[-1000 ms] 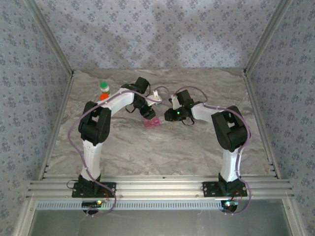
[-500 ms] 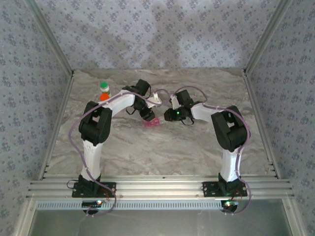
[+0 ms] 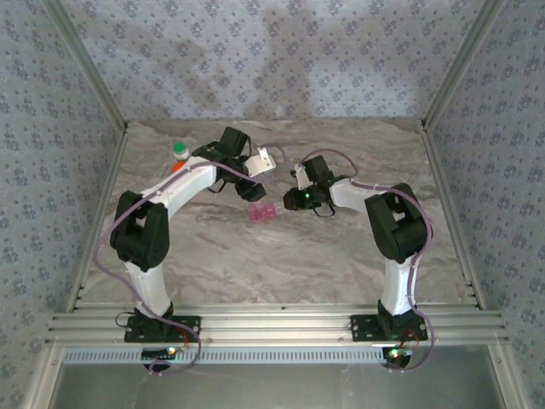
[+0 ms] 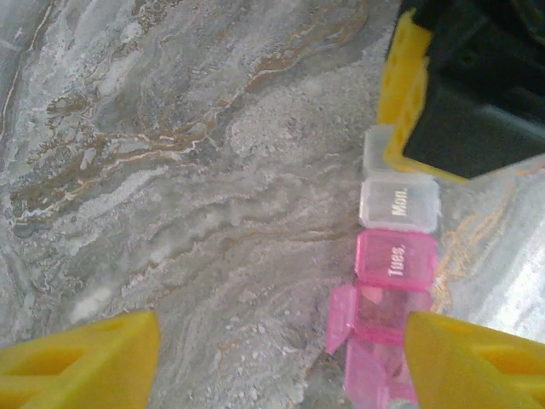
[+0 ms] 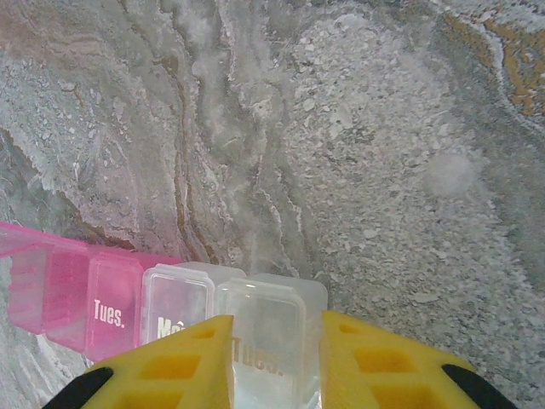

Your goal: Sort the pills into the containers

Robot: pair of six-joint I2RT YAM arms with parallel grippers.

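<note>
The containers are one strip-shaped pill box [image 3: 262, 212] lying mid-table, with clear "Mon." [image 4: 398, 200] and pink "Tues." [image 4: 396, 256] compartments. The pink compartments [image 4: 375, 336] nearest my left gripper have their lids up. I cannot make out any pills in them. My left gripper [image 4: 283, 349] hovers open just left of the pink end, with bare table between its yellow fingers [image 4: 81, 358]. In the top view it [image 3: 254, 192] sits just behind the box. My right gripper [image 5: 277, 358] is shut on the clear end compartment [image 5: 260, 328], and it [image 3: 289, 201] reaches in from the right.
A green-capped white bottle [image 3: 180, 151] and an orange-topped one [image 3: 175, 168] stand at the back left, close behind my left arm. Metal frame rails [image 3: 443, 221] run along the table's sides. Open marble surface [image 3: 281, 264] lies in front of the pill box.
My left arm's elbow has swung left and its gripper has drawn back from over the pink end, opening wider. The right gripper and the box have stayed put.
</note>
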